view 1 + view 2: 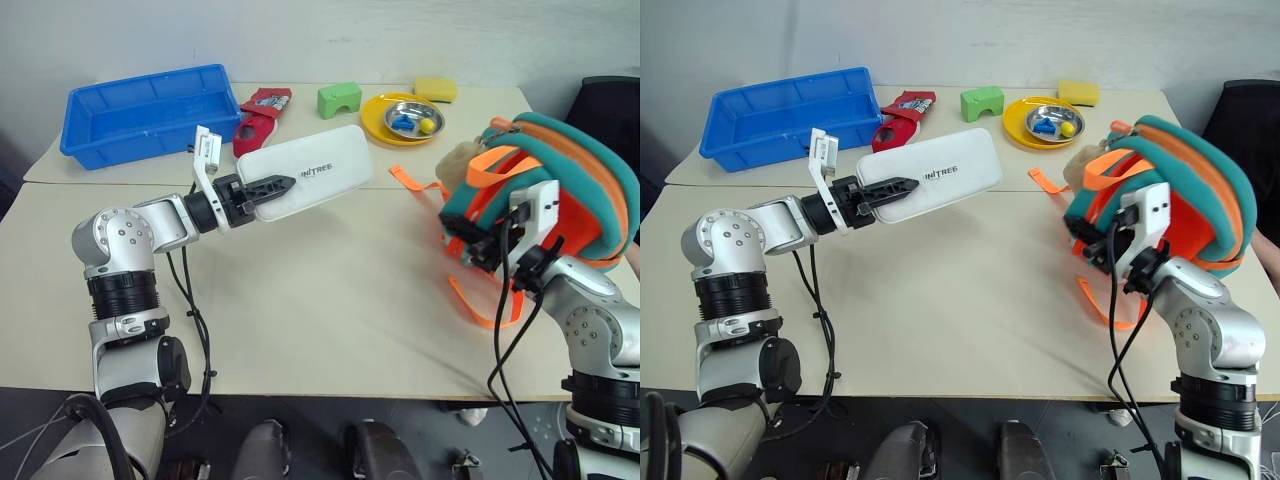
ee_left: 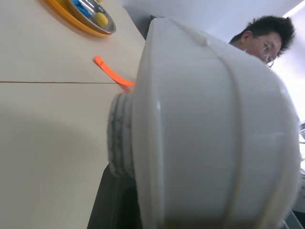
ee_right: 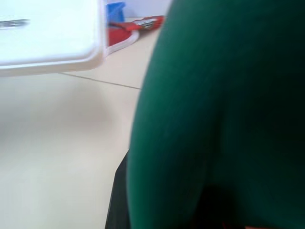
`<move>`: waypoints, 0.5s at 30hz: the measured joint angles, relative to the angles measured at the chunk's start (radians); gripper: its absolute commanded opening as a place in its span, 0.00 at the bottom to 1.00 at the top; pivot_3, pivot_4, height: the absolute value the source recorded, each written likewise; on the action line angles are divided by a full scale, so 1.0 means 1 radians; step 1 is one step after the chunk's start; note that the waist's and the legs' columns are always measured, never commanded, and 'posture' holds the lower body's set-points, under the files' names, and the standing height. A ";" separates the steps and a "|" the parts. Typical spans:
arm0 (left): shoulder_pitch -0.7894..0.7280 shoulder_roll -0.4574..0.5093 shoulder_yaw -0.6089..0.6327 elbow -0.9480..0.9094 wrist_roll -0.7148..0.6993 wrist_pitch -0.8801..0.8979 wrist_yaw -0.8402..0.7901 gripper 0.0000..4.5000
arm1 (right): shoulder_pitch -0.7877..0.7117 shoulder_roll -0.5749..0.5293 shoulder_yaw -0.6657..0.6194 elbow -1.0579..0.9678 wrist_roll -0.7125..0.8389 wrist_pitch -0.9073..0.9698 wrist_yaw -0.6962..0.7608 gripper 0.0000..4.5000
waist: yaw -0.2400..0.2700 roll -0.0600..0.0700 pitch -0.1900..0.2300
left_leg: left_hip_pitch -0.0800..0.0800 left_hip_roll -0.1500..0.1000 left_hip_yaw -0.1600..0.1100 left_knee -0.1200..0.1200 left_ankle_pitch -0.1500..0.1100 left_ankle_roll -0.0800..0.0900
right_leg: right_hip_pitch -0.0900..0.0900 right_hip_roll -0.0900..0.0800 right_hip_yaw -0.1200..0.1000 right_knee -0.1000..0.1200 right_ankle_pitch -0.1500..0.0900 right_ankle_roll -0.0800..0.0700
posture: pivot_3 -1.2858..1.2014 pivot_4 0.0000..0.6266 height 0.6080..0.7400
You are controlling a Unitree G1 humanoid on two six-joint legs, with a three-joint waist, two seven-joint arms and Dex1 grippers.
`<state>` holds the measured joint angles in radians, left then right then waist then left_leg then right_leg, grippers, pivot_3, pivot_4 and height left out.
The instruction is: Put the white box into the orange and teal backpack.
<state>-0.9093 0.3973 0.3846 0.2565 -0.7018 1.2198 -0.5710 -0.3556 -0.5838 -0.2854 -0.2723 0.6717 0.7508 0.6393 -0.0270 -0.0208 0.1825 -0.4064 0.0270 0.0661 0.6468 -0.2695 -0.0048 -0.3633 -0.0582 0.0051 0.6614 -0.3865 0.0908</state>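
The white box (image 1: 305, 175), flat with grey lettering, hangs level above the table's middle. My left gripper (image 1: 270, 188) is shut on its near-left end. In the left wrist view the white box (image 2: 205, 129) looms close. The orange and teal backpack (image 1: 570, 170) stands tipped at the table's right edge, its mouth facing the box, with a beige plush toy (image 1: 458, 160) at its upper left. My right gripper (image 1: 480, 248) is at the backpack's lower left rim, shut on the teal trim (image 3: 214, 119). A gap of bare table separates the box's right end from the backpack.
At the back of the table stand a blue tray (image 1: 145, 110), a red package (image 1: 260, 115), a green block (image 1: 339, 99), a yellow plate (image 1: 378, 128) holding a metal bowl (image 1: 413, 118), and a yellow sponge (image 1: 436, 88). Orange straps (image 1: 405, 178) trail on the table. A person (image 2: 257, 36) is beyond the backpack.
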 measured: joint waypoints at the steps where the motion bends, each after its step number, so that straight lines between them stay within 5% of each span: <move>1: -0.009 -0.001 0.002 0.016 0.007 -0.043 0.010 0.27 | 0.013 -0.023 0.009 -0.048 0.037 0.025 0.035 0.00 | 0.001 -0.001 0.000 | 0.000 0.000 0.000 0.000 0.000 0.000 | 0.000 0.000 0.000 0.000 0.000 0.000 | 0.52 0.24 1.00; 10: -0.085 0.029 -0.054 0.004 0.007 -0.258 -0.123 0.27 | 0.079 -0.219 -0.016 -0.280 0.311 0.190 0.167 0.00 | 0.001 -0.003 0.002 | 0.000 0.000 -0.001 0.000 0.000 0.000 | 0.001 -0.001 -0.001 -0.002 0.000 0.000 | 0.52 0.24 1.00; 15: -0.081 0.087 -0.131 -0.035 -0.012 -0.283 -0.306 0.27 | 0.198 -0.391 -0.196 -0.323 0.507 0.269 0.271 0.00 | 0.004 -0.004 0.003 | 0.000 0.000 -0.002 0.000 -0.001 0.001 | 0.003 -0.001 -0.002 -0.003 0.000 0.000 | 0.52 0.24 1.00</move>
<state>-0.9905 0.4848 0.2540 0.2213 -0.7136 0.9364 -0.8773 -0.1571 -0.9750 -0.4810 -0.5948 1.1786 1.0201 0.9101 -0.0229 -0.0246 0.1858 -0.4066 0.0271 0.0640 0.6473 -0.2702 -0.0038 -0.3601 -0.0587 0.0032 0.6585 -0.3865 0.0907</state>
